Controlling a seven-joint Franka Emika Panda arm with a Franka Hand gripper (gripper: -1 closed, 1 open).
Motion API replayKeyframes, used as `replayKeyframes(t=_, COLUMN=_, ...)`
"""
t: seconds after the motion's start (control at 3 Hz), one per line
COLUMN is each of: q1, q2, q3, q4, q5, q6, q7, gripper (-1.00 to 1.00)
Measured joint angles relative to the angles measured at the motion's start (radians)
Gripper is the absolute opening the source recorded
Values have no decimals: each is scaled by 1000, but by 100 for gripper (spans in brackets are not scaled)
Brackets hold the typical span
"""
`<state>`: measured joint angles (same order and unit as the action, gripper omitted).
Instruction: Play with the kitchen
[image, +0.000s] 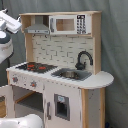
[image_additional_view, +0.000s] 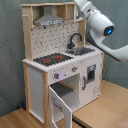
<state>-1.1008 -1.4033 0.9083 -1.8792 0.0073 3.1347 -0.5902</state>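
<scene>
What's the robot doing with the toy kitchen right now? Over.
End effector in sight, arm up by the hood. Kitchen untouched, lower door hanging open. Nothing blocking hob or sink.

Hob (image: 36, 66) left of sink (image: 70, 75) in the first exterior view.

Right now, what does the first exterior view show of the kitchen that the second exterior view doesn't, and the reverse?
Only the first exterior view shows the microwave front-on and the rounded counter end. Only the second exterior view shows the arm's blue light. Both exterior views show the hob, faucet, sink and hood.
</scene>
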Motion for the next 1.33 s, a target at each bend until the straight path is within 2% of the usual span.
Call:
replayKeyframes(t=0.67, q1=-49, q2=-83, q3=-1, q4=47, q5=0, q6=-117, q7=161, gripper=100)
replayKeyframes(t=1.0, q1=-71, q2=-124, q3=-1, q4=72, q5=0, q6=-199, q7=270, gripper=100)
replayKeyframes(t=1.33, q1=-83, q2=-137, q3=2, q4=94, q5=-2, q6=-274, q7=363, gripper=100)
